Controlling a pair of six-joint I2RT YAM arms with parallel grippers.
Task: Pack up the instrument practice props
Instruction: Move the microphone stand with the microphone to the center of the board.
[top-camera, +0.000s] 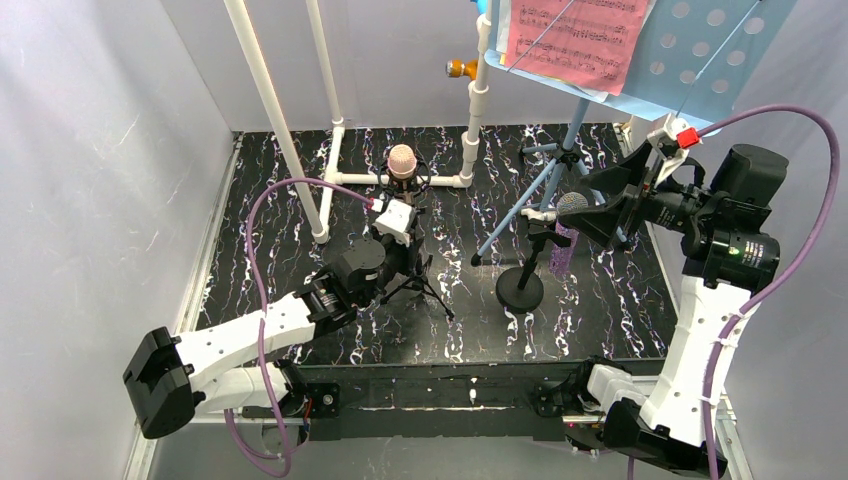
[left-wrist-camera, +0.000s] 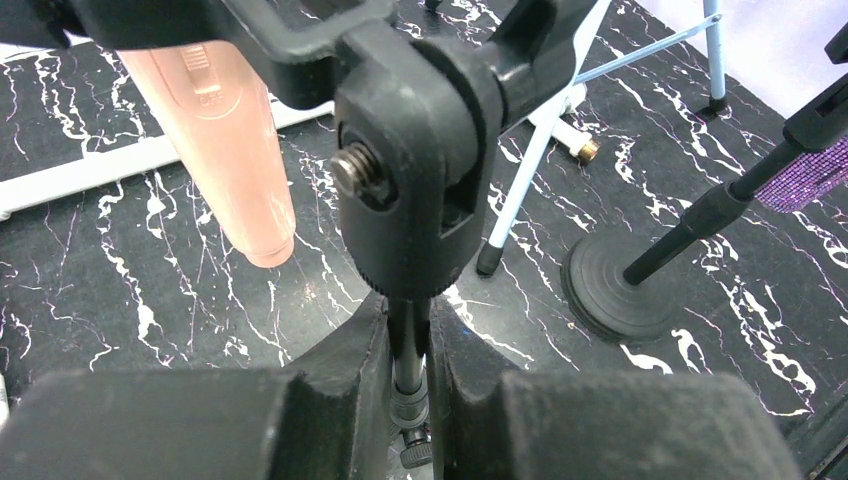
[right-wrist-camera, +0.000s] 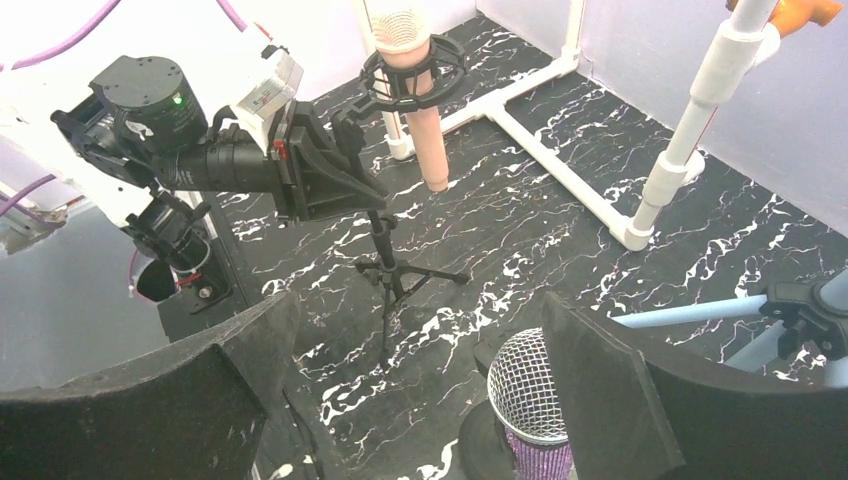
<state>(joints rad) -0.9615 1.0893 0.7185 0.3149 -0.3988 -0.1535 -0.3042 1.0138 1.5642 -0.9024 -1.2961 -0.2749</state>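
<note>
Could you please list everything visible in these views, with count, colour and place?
pink microphone: one, pink, clipped in a black mount on top of the tripod, centre back
black tripod: one, black, standing centre-left on the table
purple microphone: one, glittery purple with grey mesh head, on the round-base stand
round-base stand: one, black, centre-right
music rack: one, light blue, perforated, back right on light-blue legs
sheet-music page: one clearly seen, pink, on the rack
pipe frame: one, white, at the back
orange fitting: one, on a pipe
table: one, black with white veins
left gripper: shut on the tripod's shaft
right gripper: open, short of the mesh head
</note>
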